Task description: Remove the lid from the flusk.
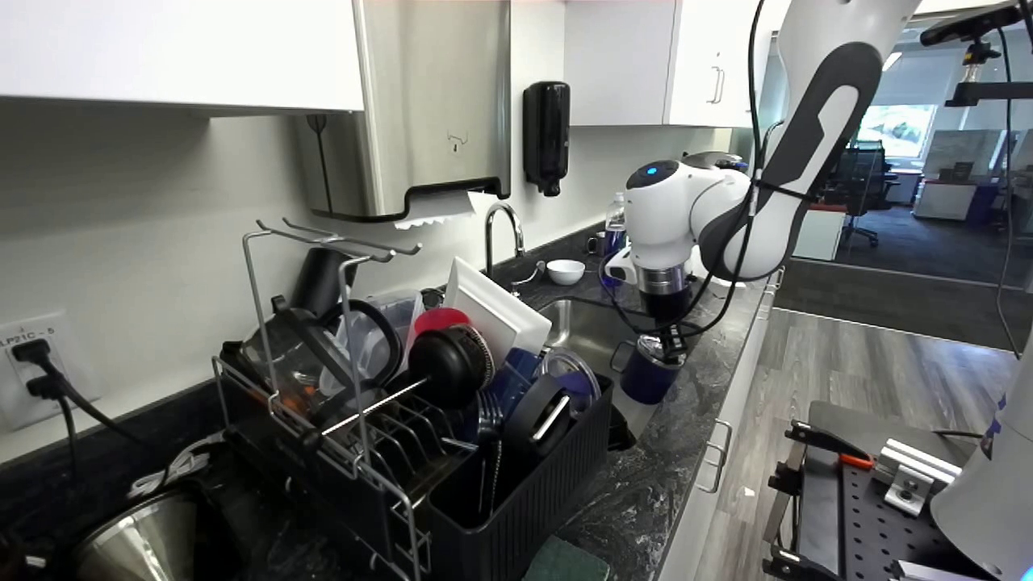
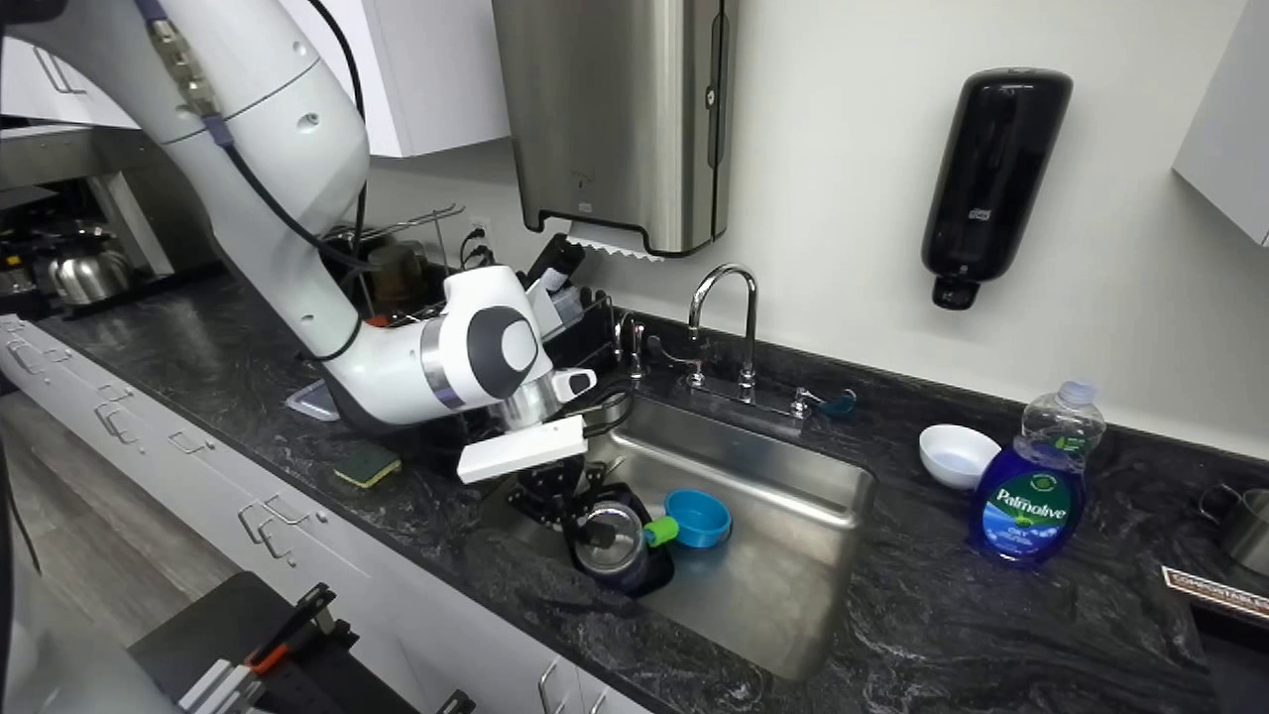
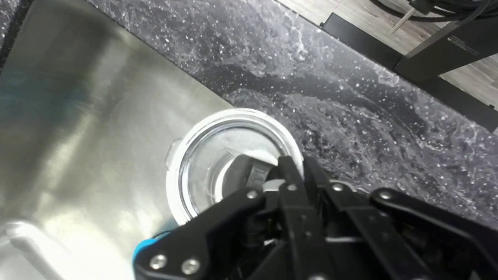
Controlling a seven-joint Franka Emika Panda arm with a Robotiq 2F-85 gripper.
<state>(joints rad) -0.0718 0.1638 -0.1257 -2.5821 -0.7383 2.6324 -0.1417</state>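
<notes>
The flusk (image 1: pixel 652 379) is a dark blue mug-like vessel with a handle, tilted at the front edge of the sink. It also shows in another exterior view (image 2: pixel 623 573). Its top is a clear round lid (image 3: pixel 202 159) with a dark tab (image 3: pixel 245 177), seen from above in the wrist view. No separate dark blue cap shows. My gripper (image 3: pixel 298 159) has its fingers close together, one over the clear top and one outside the rim, with the rim between them. Whether it pinches the lid's edge too is hard to tell. In an exterior view the fingers (image 1: pixel 671 347) overlap the flusk's side.
The steel sink (image 2: pixel 763 595) holds a turquoise cup (image 2: pixel 697 518) and a green-handled item (image 2: pixel 660 531). A full dish rack (image 1: pixel 476 516) stands beside it. The faucet (image 2: pixel 749 327) rises behind. A white bowl (image 2: pixel 957 456), soap bottle (image 2: pixel 1031 496) and sponge (image 2: pixel 367 464) are on the counter.
</notes>
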